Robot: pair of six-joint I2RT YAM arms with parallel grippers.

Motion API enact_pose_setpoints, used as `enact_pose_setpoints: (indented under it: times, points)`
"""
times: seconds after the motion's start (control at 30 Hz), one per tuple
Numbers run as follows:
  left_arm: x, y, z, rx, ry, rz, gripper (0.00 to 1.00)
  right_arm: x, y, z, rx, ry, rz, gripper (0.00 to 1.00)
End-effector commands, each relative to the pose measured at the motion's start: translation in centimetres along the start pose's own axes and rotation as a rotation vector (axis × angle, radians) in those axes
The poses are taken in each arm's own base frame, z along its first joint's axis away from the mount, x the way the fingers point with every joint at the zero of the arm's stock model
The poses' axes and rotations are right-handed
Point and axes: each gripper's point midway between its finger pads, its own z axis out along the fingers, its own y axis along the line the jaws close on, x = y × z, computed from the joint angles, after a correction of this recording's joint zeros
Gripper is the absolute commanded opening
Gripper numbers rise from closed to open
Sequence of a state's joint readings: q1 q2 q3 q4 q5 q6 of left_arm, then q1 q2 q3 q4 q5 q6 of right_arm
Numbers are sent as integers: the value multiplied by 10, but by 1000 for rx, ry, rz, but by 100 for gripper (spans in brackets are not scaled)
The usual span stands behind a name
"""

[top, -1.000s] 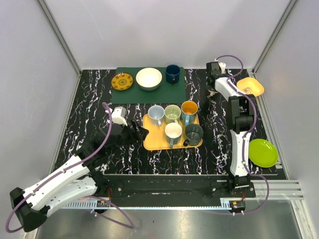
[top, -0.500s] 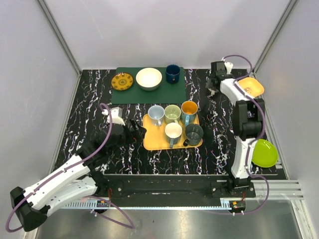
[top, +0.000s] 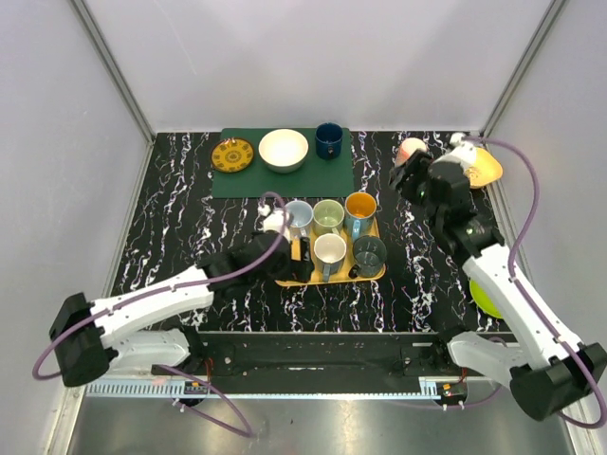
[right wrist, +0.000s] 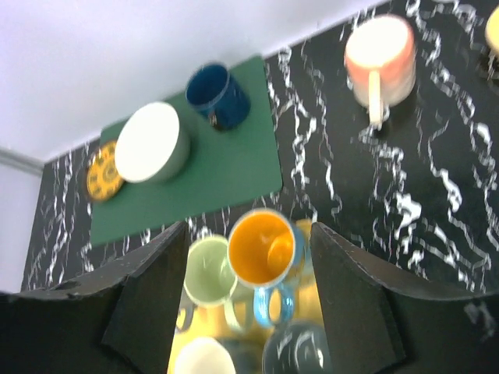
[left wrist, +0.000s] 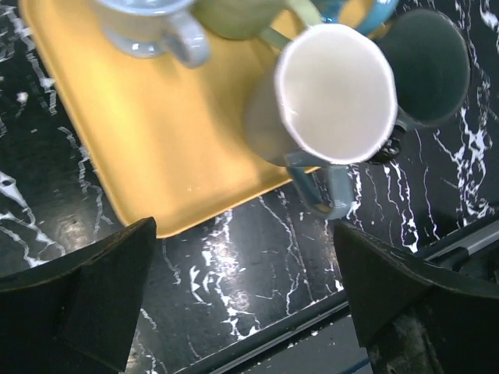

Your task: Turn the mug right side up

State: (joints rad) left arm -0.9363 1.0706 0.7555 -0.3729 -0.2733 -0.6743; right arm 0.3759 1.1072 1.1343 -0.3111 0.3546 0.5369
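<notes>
The pink ceramic mug [right wrist: 380, 51] is spotted at the far right of the black, white-veined marble counter [top: 180, 227], well apart from the yellow rectangular tray [left wrist: 156, 132] and near the orange dish [top: 486, 167]. It is stood on end, its long axis vertical. A pale flat face is shown upward, so the mouth appears to be turned down onto the counter. Its handle is pointed toward the near edge, as seen in the right wrist view. The right gripper [right wrist: 249, 234] is held above the counter between tray and mug, its jaws spread wide with nothing between them. The left gripper [left wrist: 243, 234] is hung over the tray's near edge, jaws likewise wide and empty, just beside a white-lined mug [left wrist: 331, 93] that is stood upright on the tray, mouth open to the camera.
</notes>
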Motion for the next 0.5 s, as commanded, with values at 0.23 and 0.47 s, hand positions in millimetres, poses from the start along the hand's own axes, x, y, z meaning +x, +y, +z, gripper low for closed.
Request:
enact_pose_setpoints:
  times: [0.23, 0.47]
  points:
    - [-8, -54, 24, -189, -52, 126, 99, 70, -35, -59, 11, 134, 19, 66]
    - [11, -53, 51, -258, 11, 154, 87, 65, -39, -75, -13, 122, 12, 66]
